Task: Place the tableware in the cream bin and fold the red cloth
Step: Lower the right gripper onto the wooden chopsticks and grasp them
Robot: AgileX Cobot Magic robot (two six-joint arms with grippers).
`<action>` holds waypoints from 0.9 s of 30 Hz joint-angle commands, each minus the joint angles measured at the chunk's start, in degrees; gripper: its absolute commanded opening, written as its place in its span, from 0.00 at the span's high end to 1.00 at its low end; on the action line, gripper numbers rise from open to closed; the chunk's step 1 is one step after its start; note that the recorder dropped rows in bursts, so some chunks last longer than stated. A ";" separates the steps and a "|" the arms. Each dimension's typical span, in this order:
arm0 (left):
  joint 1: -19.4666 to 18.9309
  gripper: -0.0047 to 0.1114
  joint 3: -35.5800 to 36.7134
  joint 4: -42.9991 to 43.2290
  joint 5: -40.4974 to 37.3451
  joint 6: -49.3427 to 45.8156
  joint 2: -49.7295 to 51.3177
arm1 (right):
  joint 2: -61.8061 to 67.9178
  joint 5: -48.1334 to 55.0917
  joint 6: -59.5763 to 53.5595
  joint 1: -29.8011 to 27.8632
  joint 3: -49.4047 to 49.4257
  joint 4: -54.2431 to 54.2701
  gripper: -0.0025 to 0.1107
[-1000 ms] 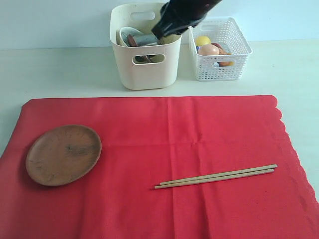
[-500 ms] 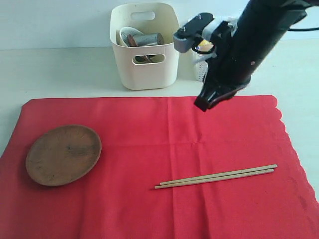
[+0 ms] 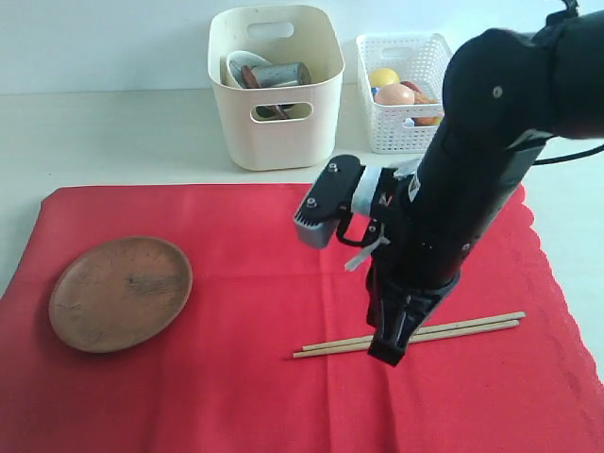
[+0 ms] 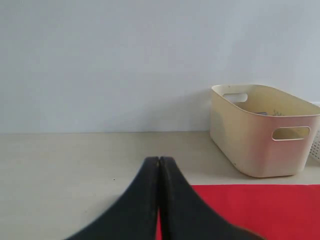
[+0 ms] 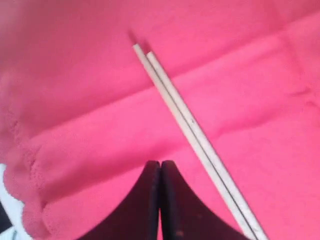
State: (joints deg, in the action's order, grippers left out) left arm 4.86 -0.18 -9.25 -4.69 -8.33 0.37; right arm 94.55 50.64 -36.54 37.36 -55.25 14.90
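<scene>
Right hand [image 3: 385,355] has dropped over the chopsticks [image 3: 472,326], closed, seemingly empty.

1. Exterior view: raised on the near side, facing down and toward the far wall [image 3: 94,47]; it takes in most of the red cloth [image 3: 236,396] and the cream bin [image 3: 274,142].
2. Left wrist view: low at the left, level, facing the far wall; shares the cream bin [image 4: 255,145] with the exterior view.
3. Right wrist view: close above the red cloth [image 5: 75,100], facing down; shares the chopsticks [image 5: 185,120] with the exterior view.
</scene>
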 commanded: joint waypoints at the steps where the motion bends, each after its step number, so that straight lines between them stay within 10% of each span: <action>1: 0.28 0.94 0.18 -0.24 -0.25 0.02 -0.37 | -0.26 -2.72 4.72 1.97 1.83 -7.88 0.98; 14: 0.28 0.94 0.18 -0.24 -0.25 0.02 -0.37 | 6.59 -4.30 4.38 1.97 4.07 -16.16 0.54; 27: 0.28 0.94 0.18 -0.24 -0.25 0.02 -0.37 | 13.40 -8.32 3.02 1.97 4.07 -21.02 0.53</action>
State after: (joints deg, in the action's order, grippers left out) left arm 4.86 -0.18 -9.25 -4.69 -8.33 0.37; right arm 106.50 42.66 -32.99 39.27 -51.55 -4.50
